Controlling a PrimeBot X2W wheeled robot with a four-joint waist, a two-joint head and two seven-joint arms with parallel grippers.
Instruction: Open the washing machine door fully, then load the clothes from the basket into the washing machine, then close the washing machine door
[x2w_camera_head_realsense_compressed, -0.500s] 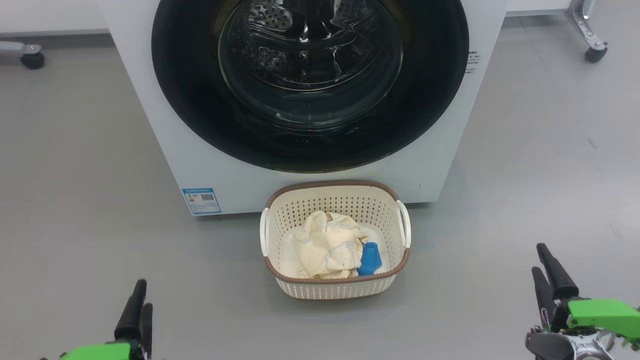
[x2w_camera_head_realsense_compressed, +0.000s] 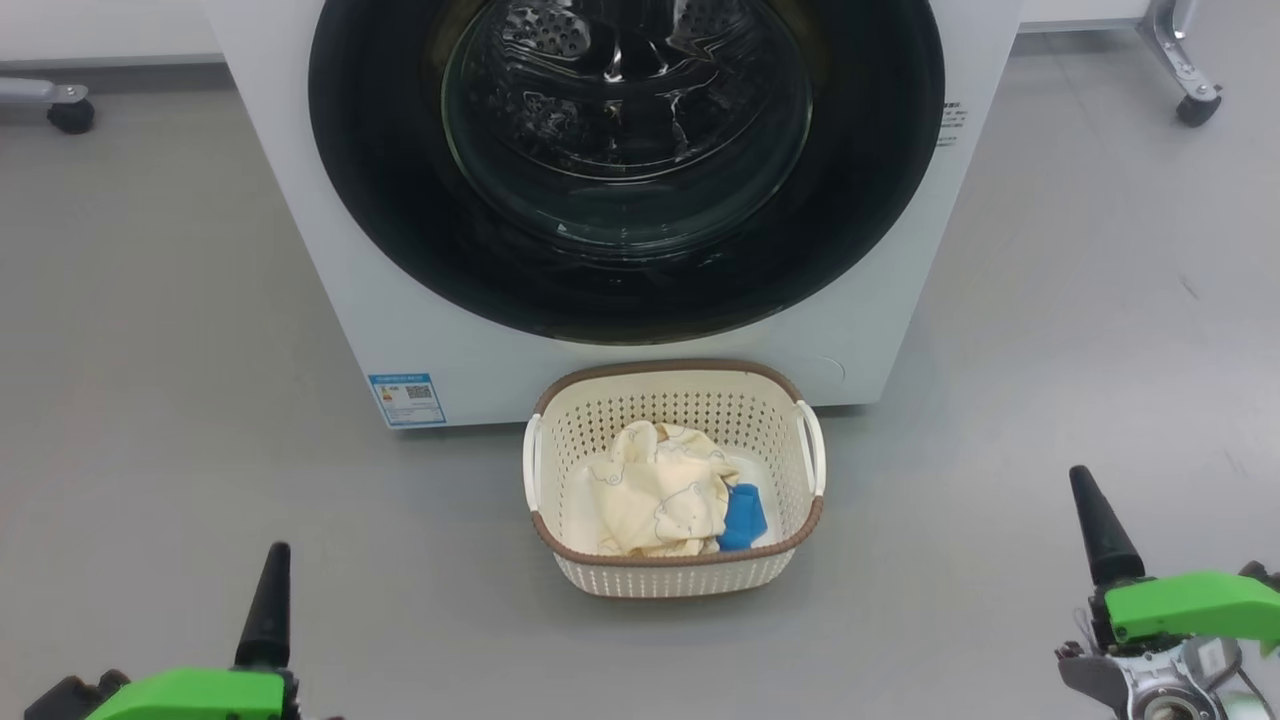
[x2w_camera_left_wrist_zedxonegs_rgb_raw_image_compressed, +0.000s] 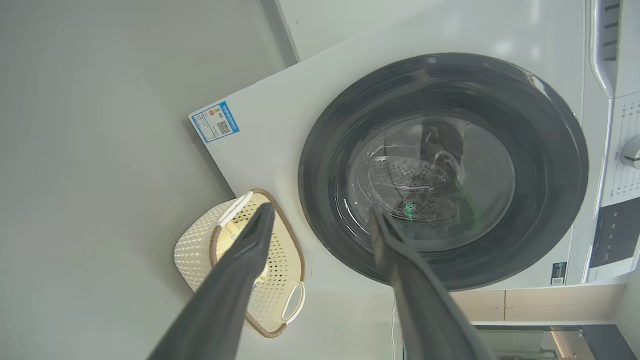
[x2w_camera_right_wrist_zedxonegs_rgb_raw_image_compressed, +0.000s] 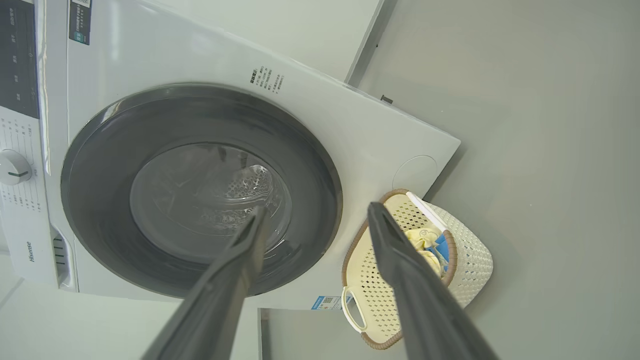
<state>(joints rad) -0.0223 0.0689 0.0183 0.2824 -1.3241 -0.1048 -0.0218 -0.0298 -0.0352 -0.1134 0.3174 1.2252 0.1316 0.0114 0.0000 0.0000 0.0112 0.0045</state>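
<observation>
On the grey floor (x2w_camera_head_realsense_compressed: 150, 350), directly in front of the robot, stands the big white front-loading washing machine (x2w_camera_head_realsense_compressed: 420, 350), with a small blue label (x2w_camera_head_realsense_compressed: 407, 399) low on its front at the robot's left. Its large round door (x2w_camera_head_realsense_compressed: 626, 150), a wide glossy black rim around a bulging clear glass centre, lies flat against the front, closed, and the perforated steel drum shows through the glass.

Just before the machine, below the door's lower edge, sits the small cream perforated plastic basket (x2w_camera_head_realsense_compressed: 672, 367) with a brown rim band and two white side handles. It stands upright on the floor, close to the machine (whether the two touch cannot be told). Inside it lie the clothes (x2w_camera_head_realsense_compressed: 660, 495): a crumpled pale yellow garment printed with bear outlines, and a bright blue cloth piece (x2w_camera_head_realsense_compressed: 742, 518) tucked against its right side.

Low at either side of the head view, the two arms hang well apart from the basket. In its wrist view the left gripper (x2w_camera_left_wrist_zedxonegs_rgb_raw_image_compressed: 321, 210) has its two long dark fingers spread wide with nothing between them. So does the right gripper (x2w_camera_right_wrist_zedxonegs_rgb_raw_image_compressed: 316, 207), likewise empty and aimed toward the door and basket.
</observation>
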